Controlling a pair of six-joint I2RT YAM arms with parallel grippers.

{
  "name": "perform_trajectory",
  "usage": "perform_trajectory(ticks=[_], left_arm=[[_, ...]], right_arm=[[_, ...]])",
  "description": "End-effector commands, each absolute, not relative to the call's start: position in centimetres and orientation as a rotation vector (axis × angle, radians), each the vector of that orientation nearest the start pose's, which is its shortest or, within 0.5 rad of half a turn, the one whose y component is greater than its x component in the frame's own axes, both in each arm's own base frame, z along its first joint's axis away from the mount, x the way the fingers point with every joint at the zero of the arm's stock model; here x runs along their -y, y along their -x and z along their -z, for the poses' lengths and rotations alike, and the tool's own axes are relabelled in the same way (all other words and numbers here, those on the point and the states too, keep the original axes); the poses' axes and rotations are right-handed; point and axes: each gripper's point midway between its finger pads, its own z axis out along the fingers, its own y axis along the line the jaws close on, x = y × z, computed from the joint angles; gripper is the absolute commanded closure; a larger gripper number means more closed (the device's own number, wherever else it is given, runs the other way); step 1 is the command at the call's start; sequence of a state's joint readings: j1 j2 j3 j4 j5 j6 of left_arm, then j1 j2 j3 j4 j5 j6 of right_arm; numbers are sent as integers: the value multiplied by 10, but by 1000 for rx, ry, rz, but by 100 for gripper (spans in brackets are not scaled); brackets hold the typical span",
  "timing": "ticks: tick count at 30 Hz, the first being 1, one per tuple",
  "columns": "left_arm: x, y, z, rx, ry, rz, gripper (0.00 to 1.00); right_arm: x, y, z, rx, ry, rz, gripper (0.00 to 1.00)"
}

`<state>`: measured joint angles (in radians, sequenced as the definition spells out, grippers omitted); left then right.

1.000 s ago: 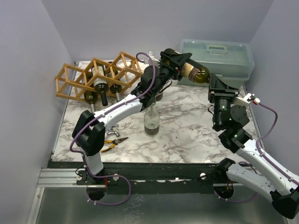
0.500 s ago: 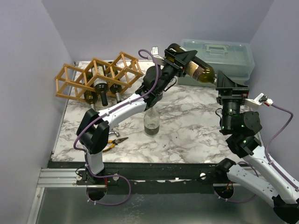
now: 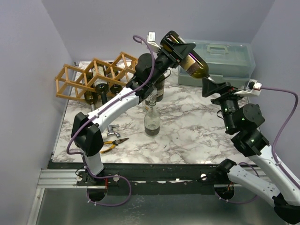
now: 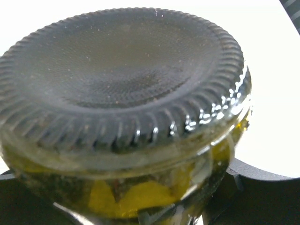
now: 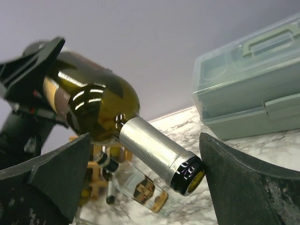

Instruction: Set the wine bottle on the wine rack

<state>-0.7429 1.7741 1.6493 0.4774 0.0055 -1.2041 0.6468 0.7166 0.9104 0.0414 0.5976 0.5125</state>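
While the left gripper [image 3: 177, 48] clasps the wine bottle [image 3: 196, 67] by its thick base end, the bottle hangs tilted in the air beside the toolbox [image 3: 229, 58], well apart from the wine rack [image 3: 91, 77].
Right gripper [image 5: 144, 137] stands spread wide, jaws either side of the foil neck and gripping nothing, so the left arm alone carries the load. Leftward lies the rack: its upper cells look free, its lower ones hold bottles, and a clear bottle [image 3: 152, 121] standing mid-table sits under that path.

wine rack [image 3: 93, 70] 1 | toolbox [image 3: 229, 61] 1 | pliers [image 3: 115, 141] 1 | wine bottle [image 3: 190, 62] 5+ (three racked)
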Motion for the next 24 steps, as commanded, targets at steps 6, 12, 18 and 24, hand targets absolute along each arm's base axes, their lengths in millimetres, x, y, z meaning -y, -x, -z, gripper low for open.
perform_trajectory(ticks=[6, 12, 18, 24], left_arm=[[365, -366, -521, -1393, -21, 1413, 100], [337, -362, -525, -1428, -81, 1289, 100], [313, -367, -532, -1427, -56, 1321, 100], [292, -368, -538, -1428, -34, 1361, 100]], right_arm=[[-171, -245, -431, -1392, 157, -677, 0], [-230, -237, -418, -1497, 482, -816, 0], [-256, -257, -395, -1629, 550, -833, 0], [-250, -269, -383, -1664, 543, -743, 1]])
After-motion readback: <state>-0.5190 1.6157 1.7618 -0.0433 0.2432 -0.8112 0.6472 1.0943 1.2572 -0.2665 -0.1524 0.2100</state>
